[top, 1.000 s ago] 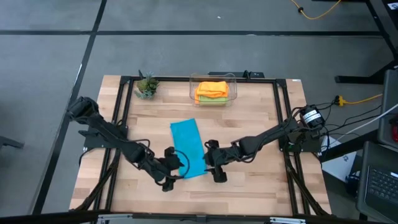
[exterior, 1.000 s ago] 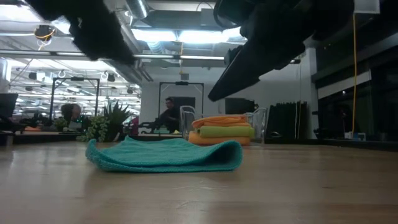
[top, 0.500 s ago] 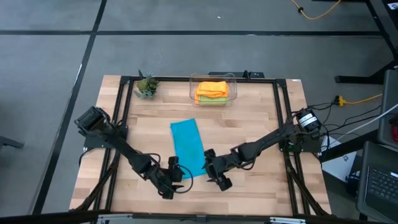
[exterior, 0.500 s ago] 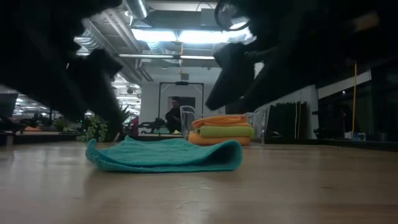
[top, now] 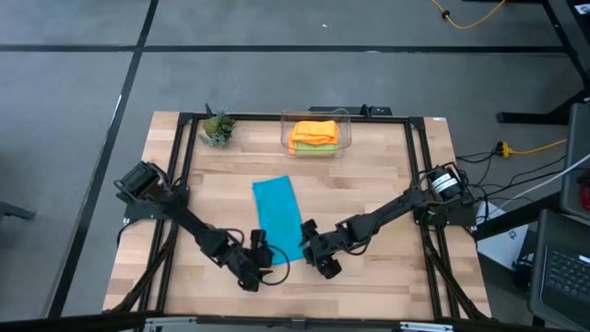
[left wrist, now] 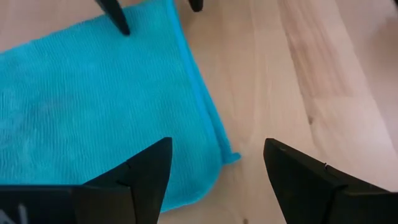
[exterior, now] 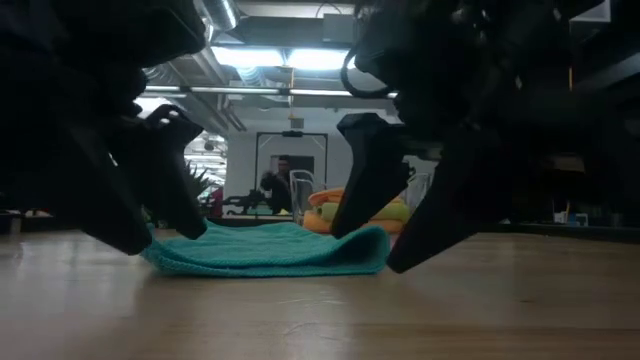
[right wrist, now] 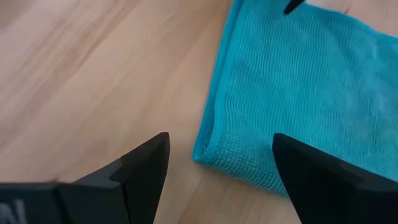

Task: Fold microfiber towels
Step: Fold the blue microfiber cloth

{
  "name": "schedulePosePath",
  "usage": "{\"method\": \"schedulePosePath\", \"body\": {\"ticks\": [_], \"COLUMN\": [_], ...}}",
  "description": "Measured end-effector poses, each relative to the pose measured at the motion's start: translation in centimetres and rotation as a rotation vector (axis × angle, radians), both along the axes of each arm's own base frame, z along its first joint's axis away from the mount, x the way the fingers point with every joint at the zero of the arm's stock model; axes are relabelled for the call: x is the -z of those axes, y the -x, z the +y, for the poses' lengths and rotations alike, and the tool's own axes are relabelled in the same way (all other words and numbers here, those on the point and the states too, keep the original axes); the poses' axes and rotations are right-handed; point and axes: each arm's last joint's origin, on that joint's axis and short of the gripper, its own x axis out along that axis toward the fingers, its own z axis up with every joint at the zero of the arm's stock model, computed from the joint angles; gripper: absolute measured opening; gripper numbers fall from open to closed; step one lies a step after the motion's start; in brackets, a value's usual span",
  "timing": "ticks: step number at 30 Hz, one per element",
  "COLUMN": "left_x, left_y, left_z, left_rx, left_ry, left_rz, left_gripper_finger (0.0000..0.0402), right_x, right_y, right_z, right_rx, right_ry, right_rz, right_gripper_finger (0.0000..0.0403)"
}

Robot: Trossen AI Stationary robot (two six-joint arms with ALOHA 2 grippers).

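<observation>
A teal blue towel (top: pixel 278 219) lies folded in a long strip on the wooden table, its fold showing in the low view (exterior: pixel 270 250). My left gripper (top: pixel 263 260) is open, low over the strip's near left corner (left wrist: pixel 231 157), one finger on each side of it. My right gripper (top: pixel 312 256) is open, low over the near right corner (right wrist: pixel 202 155), and straddles it the same way. Two orange towels and a lime green one (top: pixel 314 136) lie stacked in the clear bin.
The clear plastic bin (top: pixel 318 116) stands at the table's far edge, with a small potted plant (top: pixel 218 127) to its left. Bare wood lies on both sides of the teal towel. A person (exterior: pixel 275 185) shows in the room behind.
Both grippers have come down toward the table and a little toward its near edge, ending at the teal towel's near corners. The towel has stayed where it was.
</observation>
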Motion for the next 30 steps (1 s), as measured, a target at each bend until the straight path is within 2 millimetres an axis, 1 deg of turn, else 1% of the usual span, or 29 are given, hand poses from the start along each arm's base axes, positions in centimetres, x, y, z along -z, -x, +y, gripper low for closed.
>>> {"method": "schedulePosePath", "body": {"ticks": [3, 6, 9, 14, 16, 19, 26, 30], "left_x": [0.4, 1.3, 1.9, 2.2, 2.2, 2.3, 2.4, 2.5], "left_y": [-0.1, -0.4, -0.6, -0.8, -0.8, -0.8, -0.7, -0.6], "left_z": [0.2, 0.4, 0.5, 0.8, 0.9, 0.9, 1.1, 1.1], "left_rx": [0.0, -0.001, -0.011, -0.029, -0.034, -0.062, -0.146, -0.16], "left_ry": [0.01, 0.011, -0.001, -0.001, 0.0, 0.008, 0.036, 0.026], "left_rz": [0.029, 0.057, 0.07, 0.071, 0.071, 0.077, 0.075, 0.072], "left_gripper_finger": [0.0248, 0.0248, 0.0248, 0.0247, 0.0244, 0.0223, 0.0156, 0.0121], "right_x": [0.0, 0.0, 0.5, 1.4, 1.6, 1.7, 1.8, 1.9], "right_y": [0.0, 0.0, -0.1, -0.3, -0.3, -0.2, -0.1, -0.1], "right_z": [0.0, 0.0, 0.0, 0.0, -0.1, -0.2, -0.1, -0.1], "right_rx": [0.001, 0.001, 0.004, 0.014, 0.034, 0.053, 0.056, 0.075], "right_ry": [-0.002, -0.001, 0.002, -0.004, -0.015, -0.032, -0.043, -0.065], "right_rz": [-0.005, -0.004, 0.009, 0.028, 0.04, 0.053, 0.071, 0.082], "right_gripper_finger": [0.0287, 0.0287, 0.0287, 0.0286, 0.0279, 0.0259, 0.0199, 0.0165]}}
